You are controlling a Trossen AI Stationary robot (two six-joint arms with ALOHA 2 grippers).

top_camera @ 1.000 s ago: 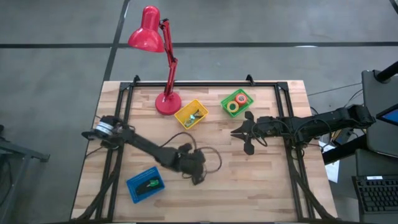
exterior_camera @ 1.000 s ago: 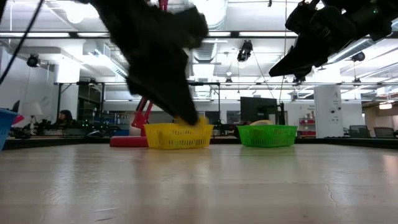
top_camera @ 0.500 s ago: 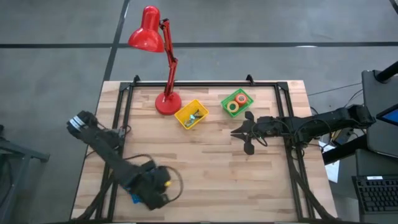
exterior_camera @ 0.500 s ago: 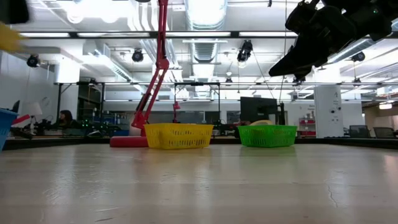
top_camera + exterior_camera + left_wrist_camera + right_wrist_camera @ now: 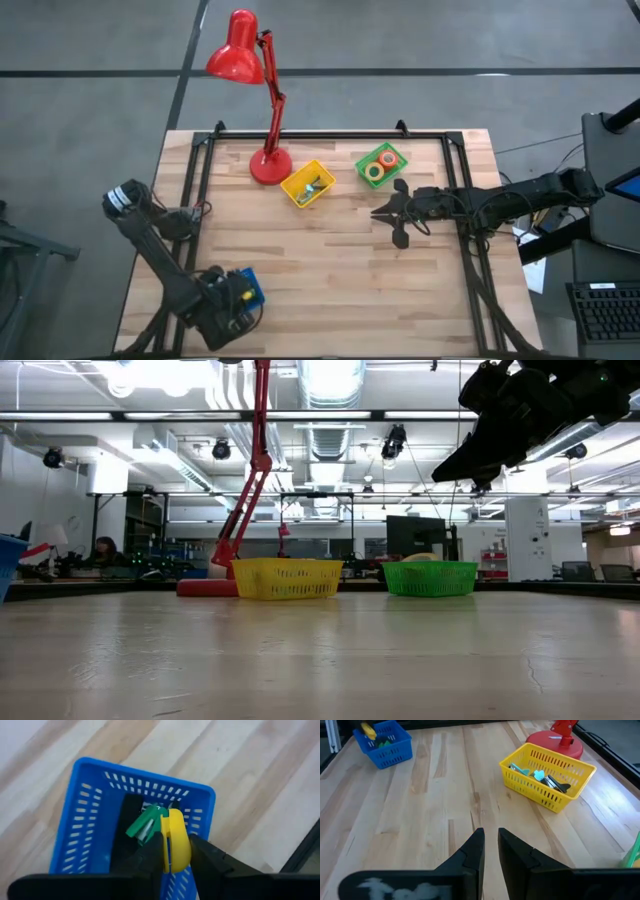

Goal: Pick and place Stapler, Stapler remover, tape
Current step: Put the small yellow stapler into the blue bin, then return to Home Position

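Observation:
My left gripper (image 5: 176, 843) is at the table's near left corner, over the blue basket (image 5: 150, 775) (image 5: 251, 284). It is shut on a rounded yellow item (image 5: 175, 826). Below it in the basket lie a black stapler (image 5: 131, 820) and a green item (image 5: 145, 826). My right gripper (image 5: 490, 837) (image 5: 378, 212) hovers high over the table's middle right, empty, with a narrow gap between its fingers. Tape rolls (image 5: 378, 167) lie in the green basket (image 5: 366, 156). The yellow item (image 5: 367, 729) also shows in the right wrist view. My left gripper pinches the yellow item by its two long sides (image 5: 186, 845) between both fingers (image 5: 156, 845). It comes from above, pointing down. The item is lifted clear, above the inside of the blue basket.
A yellow basket (image 5: 307, 185) (image 5: 547, 775) with small tools stands at the far middle, beside the red lamp's base (image 5: 268, 165). The green basket (image 5: 430, 577) stands to its right. Bare wood (image 5: 330, 270) lies between the baskets and the near edge.
My left gripper has carried the yellow item from the table's middle toward the near left corner and now stands over the blue basket. It kept shut on the item all the way. My right arm has kept still.

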